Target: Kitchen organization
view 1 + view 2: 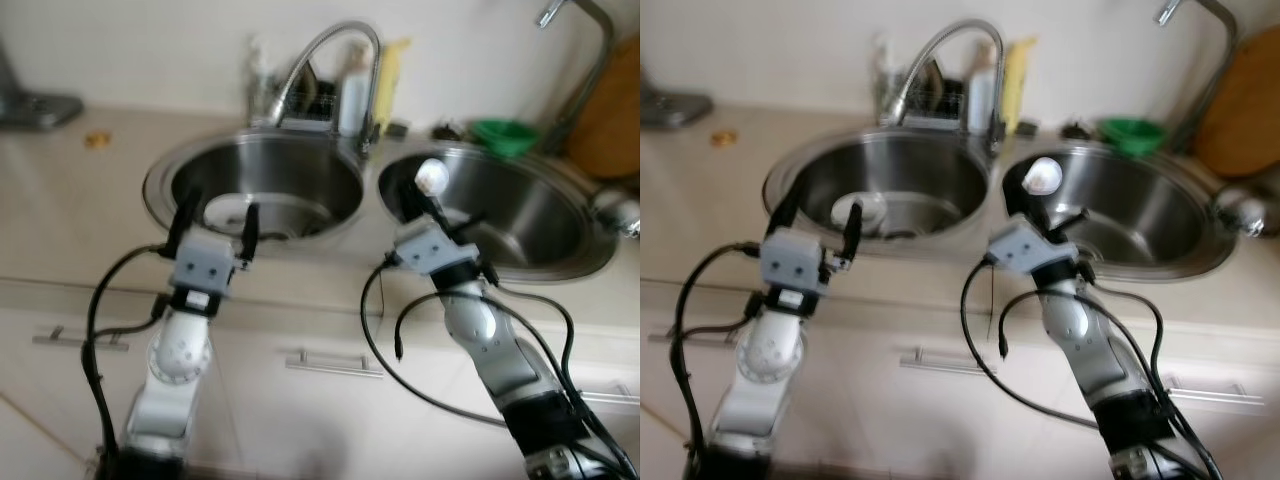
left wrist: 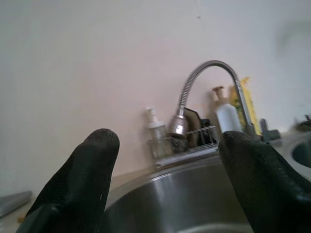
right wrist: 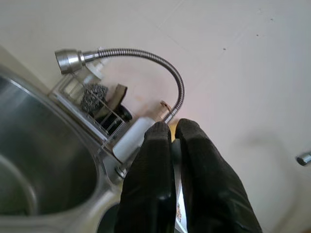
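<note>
Right gripper (image 1: 428,190) clamps white object (image 1: 432,177); wrist view hides object.

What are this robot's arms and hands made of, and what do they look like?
Both arms are silver with rounded joints, and loose black cables loop beside them. A pale grey boxy wrist block carries each end effector, left and right, and each end effector has two long black fingers with a textured surface.

left gripper (image 1: 217,215): raised, jaws apart | right gripper (image 3: 172,141): raised, jaws closed
</note>
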{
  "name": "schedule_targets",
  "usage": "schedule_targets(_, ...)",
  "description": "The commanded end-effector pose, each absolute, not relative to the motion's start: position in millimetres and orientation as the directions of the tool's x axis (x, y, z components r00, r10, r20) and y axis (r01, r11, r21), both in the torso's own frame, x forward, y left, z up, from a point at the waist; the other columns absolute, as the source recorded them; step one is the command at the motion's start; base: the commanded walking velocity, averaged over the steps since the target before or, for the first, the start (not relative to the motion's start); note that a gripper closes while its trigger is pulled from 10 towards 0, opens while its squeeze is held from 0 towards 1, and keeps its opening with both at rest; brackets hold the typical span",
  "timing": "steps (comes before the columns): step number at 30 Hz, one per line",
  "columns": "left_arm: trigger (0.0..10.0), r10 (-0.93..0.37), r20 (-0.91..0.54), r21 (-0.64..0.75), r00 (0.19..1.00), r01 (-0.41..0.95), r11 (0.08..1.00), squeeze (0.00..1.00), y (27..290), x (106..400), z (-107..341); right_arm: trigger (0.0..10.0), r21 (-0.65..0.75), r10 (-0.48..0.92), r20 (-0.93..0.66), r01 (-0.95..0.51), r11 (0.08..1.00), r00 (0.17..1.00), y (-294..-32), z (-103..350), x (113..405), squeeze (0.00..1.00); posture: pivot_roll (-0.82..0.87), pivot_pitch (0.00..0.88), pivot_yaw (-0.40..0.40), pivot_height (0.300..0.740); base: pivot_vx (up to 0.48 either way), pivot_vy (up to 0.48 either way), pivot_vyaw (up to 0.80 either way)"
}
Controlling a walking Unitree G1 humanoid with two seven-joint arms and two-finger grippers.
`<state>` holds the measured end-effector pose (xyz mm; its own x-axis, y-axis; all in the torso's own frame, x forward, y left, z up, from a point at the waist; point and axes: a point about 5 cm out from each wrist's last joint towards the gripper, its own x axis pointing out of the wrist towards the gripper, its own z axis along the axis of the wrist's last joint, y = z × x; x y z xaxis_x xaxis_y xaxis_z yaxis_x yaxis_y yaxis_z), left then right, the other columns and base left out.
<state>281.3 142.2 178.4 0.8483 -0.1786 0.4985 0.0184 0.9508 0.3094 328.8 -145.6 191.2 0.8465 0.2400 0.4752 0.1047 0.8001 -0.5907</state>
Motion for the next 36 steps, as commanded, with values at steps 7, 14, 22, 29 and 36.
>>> schedule_targets(7, 10.0, -0.175, 0.509, 0.321, 0.843, 0.003, 0.947, 0.0, 146.5, 282.6, 181.9, 10.0, -0.487, 0.059, 0.352, 0.129, 0.864, 0.934, -164.9, 191.4, 357.8, 0.0, 0.04, 0.0, -0.063, 0.74, 0.0, 0.0, 0.0)
schedule_targets(14, 10.0, -0.178, 0.503, 0.324, 0.846, 0.007, 0.946, 0.0, 145.1, 282.0, 180.6, 10.0, -0.3, -0.237, 0.08, 0.25, 0.921, 0.968, -208.2, 167.8, 374.8, 0.0, 0.05, 0.0, -0.07, 0.74, 0.0, 0.0, 0.0)
schedule_targets(22, 10.0, -0.182, 0.493, 0.326, 0.851, 0.013, 0.945, 0.0, 144.8, 281.6, 178.4, 10.0, -0.26, -0.341, -0.014, 0.326, 0.909, 0.94, -240.8, 164.5, 378.0, 0.0, 0.05, 0.0, -0.073, 0.74, 0.0, 0.0, 0.0)
schedule_targets(29, 10.0, -0.182, 0.484, 0.32, 0.856, 0.02, 0.947, 0.0, 144.1, 281.1, 176.4, 10.0, -0.181, -0.304, -0.032, 0.294, 0.939, 0.952, -238.5, 162.3, 377.4, 1.0, 0.04, 0.0, -0.07, 0.74, 0.0, 0.0, 0.0)
schedule_targets(36, 10.0, -0.19, 0.474, 0.302, 0.86, 0.043, 0.952, 0.0, 141.6, 281.0, 174.5, 10.0, -0.117, -0.24, 0.012, 0.24, 0.964, 0.971, -224.6, 163.8, 377.3, 1.0, 0.04, 0.0, -0.066, 0.74, 0.0, 0.0, 0.0)
